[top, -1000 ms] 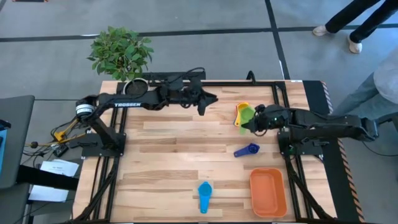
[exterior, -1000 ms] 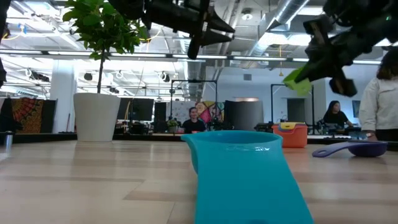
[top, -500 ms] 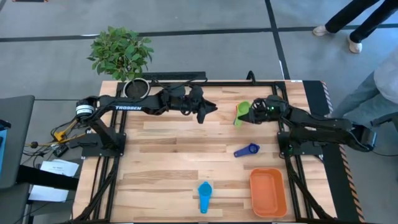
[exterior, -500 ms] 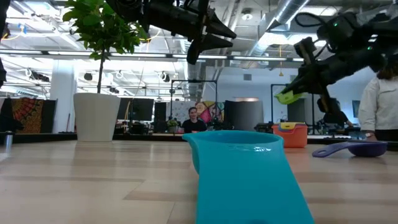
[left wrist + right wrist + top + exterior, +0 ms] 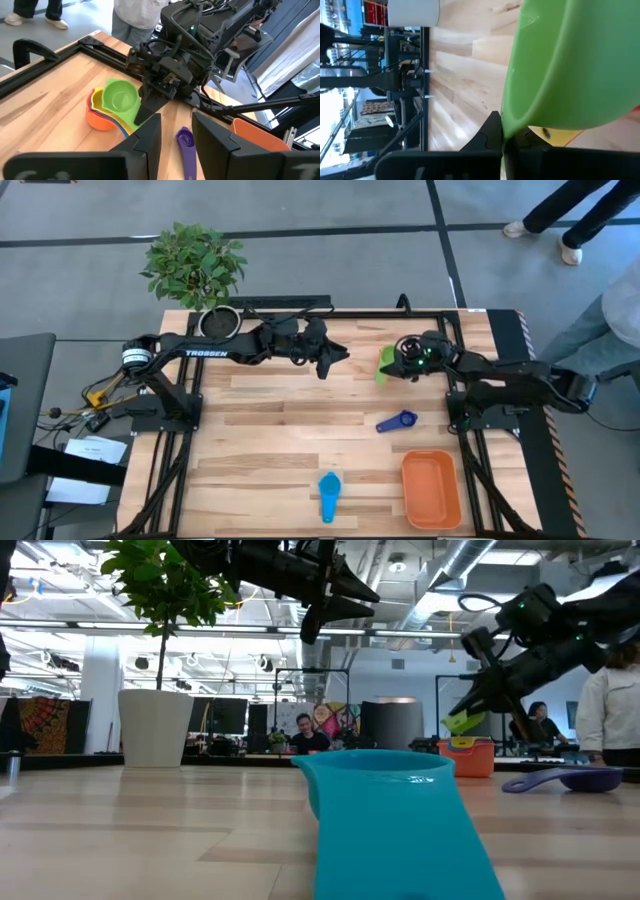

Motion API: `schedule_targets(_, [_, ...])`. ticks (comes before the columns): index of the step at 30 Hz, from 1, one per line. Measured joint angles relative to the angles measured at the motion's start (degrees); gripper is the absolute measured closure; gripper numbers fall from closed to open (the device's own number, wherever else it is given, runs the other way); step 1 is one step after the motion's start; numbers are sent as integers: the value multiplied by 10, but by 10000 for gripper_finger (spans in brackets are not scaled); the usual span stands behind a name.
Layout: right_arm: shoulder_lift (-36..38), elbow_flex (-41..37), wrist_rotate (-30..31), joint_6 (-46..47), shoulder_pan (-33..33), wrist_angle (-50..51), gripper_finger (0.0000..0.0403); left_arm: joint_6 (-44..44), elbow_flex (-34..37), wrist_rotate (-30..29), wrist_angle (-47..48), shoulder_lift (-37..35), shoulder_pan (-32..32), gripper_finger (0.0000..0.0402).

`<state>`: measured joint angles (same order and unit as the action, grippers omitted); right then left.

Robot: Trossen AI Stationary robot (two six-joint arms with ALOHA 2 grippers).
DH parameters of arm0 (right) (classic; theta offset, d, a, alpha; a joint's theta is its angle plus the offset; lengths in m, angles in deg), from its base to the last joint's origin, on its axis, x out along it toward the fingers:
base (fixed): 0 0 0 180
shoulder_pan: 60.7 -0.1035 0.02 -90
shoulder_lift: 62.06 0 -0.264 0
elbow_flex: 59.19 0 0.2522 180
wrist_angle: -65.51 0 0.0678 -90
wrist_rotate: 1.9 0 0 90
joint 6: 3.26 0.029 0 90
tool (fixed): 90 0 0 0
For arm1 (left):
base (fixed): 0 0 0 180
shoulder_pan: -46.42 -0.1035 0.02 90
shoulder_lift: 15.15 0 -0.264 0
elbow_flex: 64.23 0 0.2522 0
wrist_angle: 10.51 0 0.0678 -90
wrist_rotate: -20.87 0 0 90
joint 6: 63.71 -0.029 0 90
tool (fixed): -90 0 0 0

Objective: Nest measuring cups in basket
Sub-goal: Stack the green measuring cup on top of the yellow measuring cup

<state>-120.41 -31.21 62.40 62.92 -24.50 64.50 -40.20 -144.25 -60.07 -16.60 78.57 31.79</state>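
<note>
Even, bright overhead light falls on the worktop [image 5: 290,430], with soft, faint shadows. In the low view, ceiling lights glare and the near light blue cup [image 5: 390,815] is blurred. The green cup [image 5: 570,65] looms out of focus.

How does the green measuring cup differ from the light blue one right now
The green measuring cup is gripped by its handle in the right gripper, sitting atop the nested stack of cups at the far side of the table; the light blue measuring cup lies alone on the wood at the near edge, untouched. The green one is beside the right arm, the light blue one left of the orange basket. Both are plastic scoops with flat handles, outside the basket.
</note>
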Motion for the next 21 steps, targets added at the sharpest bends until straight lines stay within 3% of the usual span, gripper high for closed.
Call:
schedule_targets(6, [-20,0,1,13,16,-9,387,0,0,1,1,0,0,306])
schedule_targets(14, [-20,0,-1,13,19,-8,321,0,0,1,15,0,0,306])
schedule_targets(21, [-14,0,-25,22,18,-5,293,0,0,-4,14,0,0,306])
